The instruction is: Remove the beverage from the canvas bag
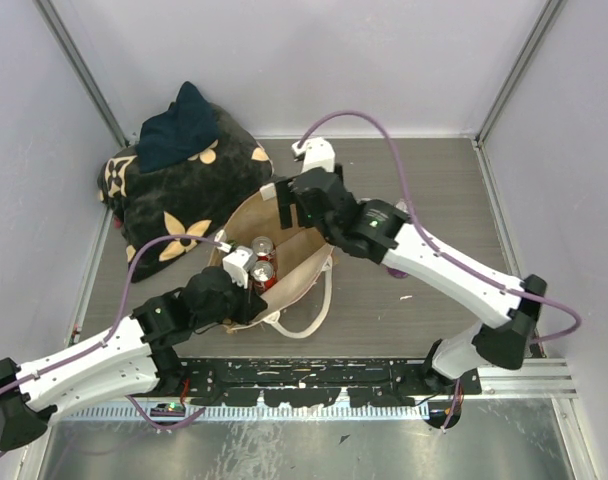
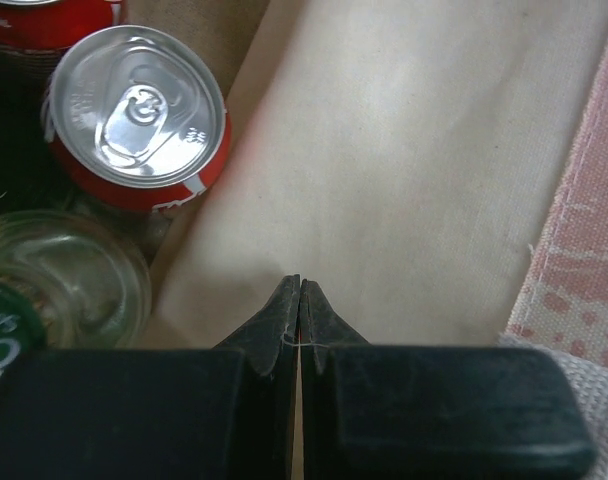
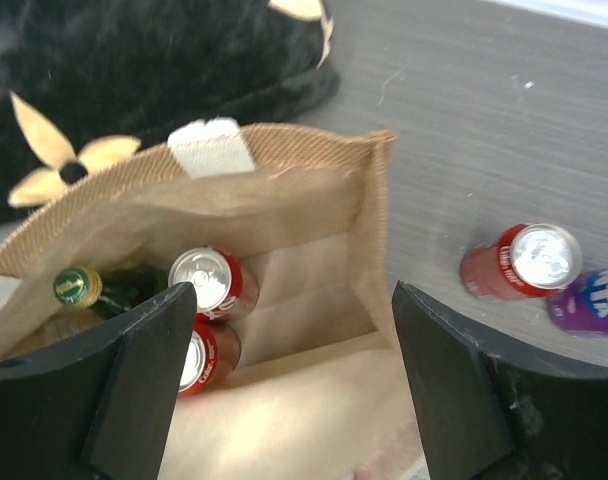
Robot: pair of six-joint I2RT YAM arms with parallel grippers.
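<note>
The tan canvas bag [image 1: 296,268] stands open mid-table. Inside it stand two red cola cans [image 3: 209,282] [image 3: 199,358] and a green bottle [image 3: 79,287]. The top view shows the cans' tops [image 1: 262,248]. My right gripper [image 3: 294,330] is open and empty, hovering over the bag's mouth, both fingers over its back part, behind the cans. My left gripper [image 2: 300,285] is shut at the bag's near-left rim, holding nothing. A red can [image 2: 134,115] and a glass bottle [image 2: 54,280] lie just behind it.
A black cushion with tan flowers [image 1: 184,195] lies behind and left of the bag, with a dark blue cloth [image 1: 179,130] on top. A red can [image 3: 524,260] and a purple can [image 3: 589,298] stand on the table right of the bag. Cream handles [image 1: 304,318] hang toward the front.
</note>
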